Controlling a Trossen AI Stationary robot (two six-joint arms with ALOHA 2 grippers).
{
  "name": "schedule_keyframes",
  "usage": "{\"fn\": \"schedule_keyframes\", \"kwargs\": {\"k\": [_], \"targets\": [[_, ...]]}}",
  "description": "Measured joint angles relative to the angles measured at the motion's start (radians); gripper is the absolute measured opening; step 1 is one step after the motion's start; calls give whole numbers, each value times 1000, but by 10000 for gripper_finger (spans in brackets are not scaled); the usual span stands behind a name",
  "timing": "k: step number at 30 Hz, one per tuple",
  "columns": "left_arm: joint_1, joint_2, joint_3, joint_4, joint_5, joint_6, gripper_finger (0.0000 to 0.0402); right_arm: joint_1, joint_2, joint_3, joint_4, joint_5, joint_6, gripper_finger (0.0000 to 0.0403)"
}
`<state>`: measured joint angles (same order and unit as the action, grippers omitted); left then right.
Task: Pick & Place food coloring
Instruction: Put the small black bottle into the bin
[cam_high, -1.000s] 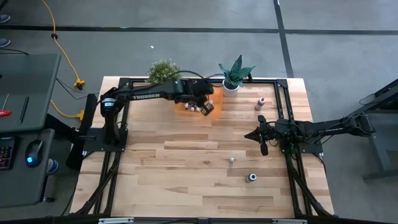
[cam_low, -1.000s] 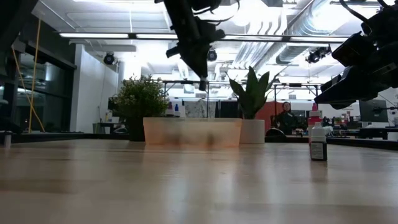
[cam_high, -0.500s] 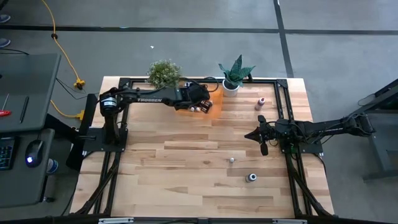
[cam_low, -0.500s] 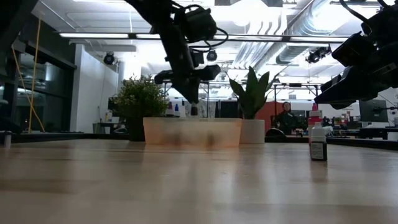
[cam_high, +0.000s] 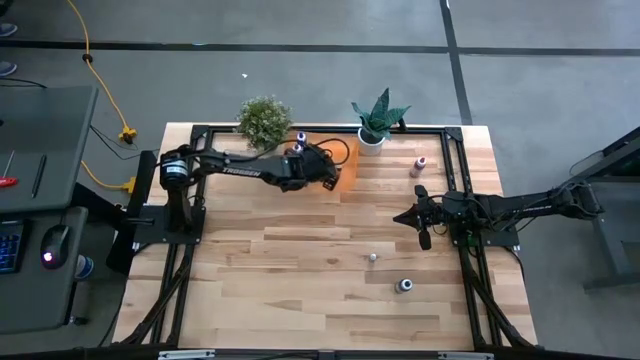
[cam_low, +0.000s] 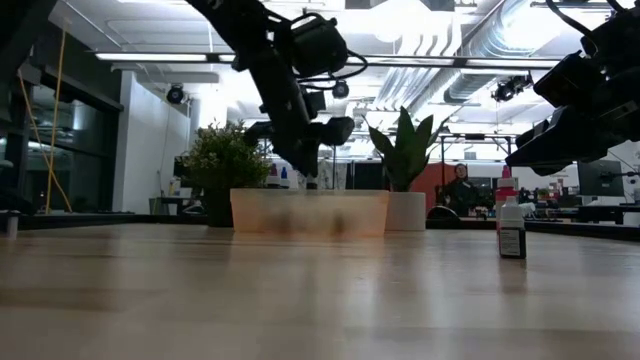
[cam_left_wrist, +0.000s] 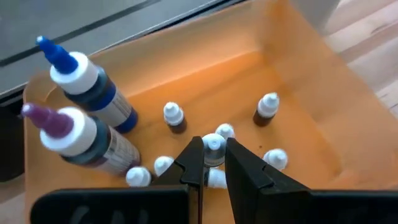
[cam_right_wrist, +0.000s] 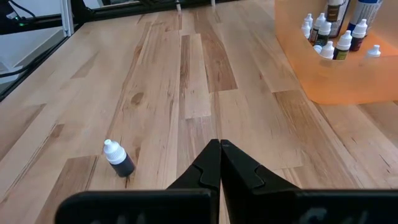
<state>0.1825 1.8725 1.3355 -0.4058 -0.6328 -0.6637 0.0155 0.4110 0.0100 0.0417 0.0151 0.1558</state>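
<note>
An orange see-through bin (cam_high: 338, 172) stands at the table's far middle and holds several small food coloring bottles (cam_left_wrist: 175, 117), two larger with blue (cam_left_wrist: 90, 84) and purple (cam_left_wrist: 81, 138) tips. My left gripper (cam_left_wrist: 213, 163) reaches down into the bin, shut on one tiny white-capped bottle (cam_left_wrist: 214, 148). Loose bottles stand on the table (cam_high: 372, 257), (cam_high: 404, 286), and a pink one (cam_high: 420, 165). My right gripper (cam_right_wrist: 219, 149) waits shut at the table's right, touching nothing. My left gripper pinches the tiny bottle between its two fingertips, just under the white cap (cam_left_wrist: 214, 155). The fingers slant down into the bin from the table's left. The bottle stays upright among the others; whether its base rests on the bin floor is hidden.
Two potted plants (cam_high: 264, 117), (cam_high: 377, 125) stand at the far edge beside the bin. A small dark bottle (cam_right_wrist: 118, 158) stands before my right gripper. Black frame rails (cam_high: 190, 250) run along the table's sides. Bare wood lies in the middle and near part.
My left gripper has come down from above the bin into it, rolling and tipping its wrist on the way, still shut on the tiny bottle.
</note>
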Motion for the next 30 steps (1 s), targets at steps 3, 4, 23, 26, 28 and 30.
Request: {"fn": "schedule_keyframes", "kwargs": {"k": [3, 4, 23, 26, 28, 30], "targets": [[-5, 0, -19, 16, -2, -11, 35, 0, 0, 0, 0, 0, 0, 0], [-9, 0, -22, 20, -2, -22, 35, 0, 0, 0, 0, 0, 0, 0], [-13, 56, -37, 116, 74, 97, 35, 0, 0, 0, 0, 0, 0, 0], [-13, 75, -35, 128, 78, 127, 35, 0, 0, 0, 0, 0, 0, 0], [-13, 77, -37, 120, 79, 137, 35, 0, 0, 0, 0, 0, 0, 0], [-13, 89, -33, 141, 80, 136, 35, 0, 0, 0, 0, 0, 0, 0]]}}
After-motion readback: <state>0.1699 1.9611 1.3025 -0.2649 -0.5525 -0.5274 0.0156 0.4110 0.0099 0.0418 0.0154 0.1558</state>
